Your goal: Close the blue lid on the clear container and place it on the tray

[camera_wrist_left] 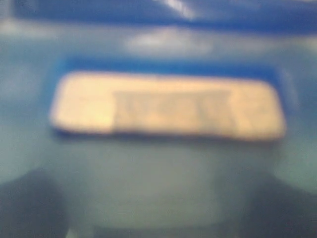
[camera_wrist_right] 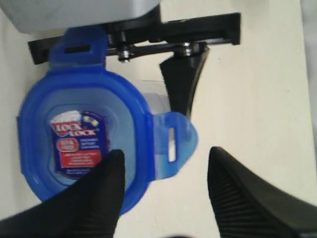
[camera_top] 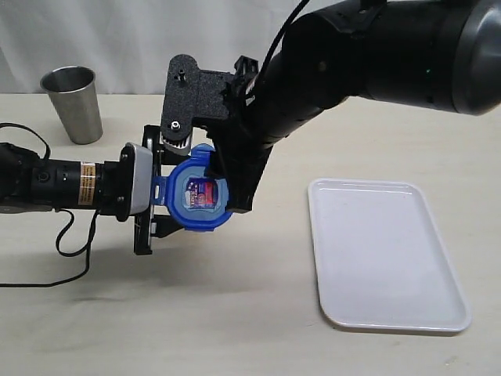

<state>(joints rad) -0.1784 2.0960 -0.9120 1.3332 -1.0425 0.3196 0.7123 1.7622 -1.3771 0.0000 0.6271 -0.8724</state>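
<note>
- Pale tabletop under a white backdrop; a steel cup point(camera_top: 72, 102) stands at the far left, and the tray point(camera_top: 387, 254) lies at the right, well apart from the work.
- Left gripper point(camera_top: 160, 192) reaches in sideways and its jaws clamp the container point(camera_wrist_right: 154, 96), which shows only as a clear wall under the lid point(camera_top: 200, 196), near the table's middle.
- Lid sits on the container's mouth, sticker up, but at least two flaps jut outward, so it looks seated, not latched.
- Right gripper point(camera_wrist_right: 165, 163) hangs above with jaws spread, pinching nothing: one finger over the lid, the other beyond a jutting flap.
- Left to do: snap the flaps down, then carry the container to the tray.
</note>
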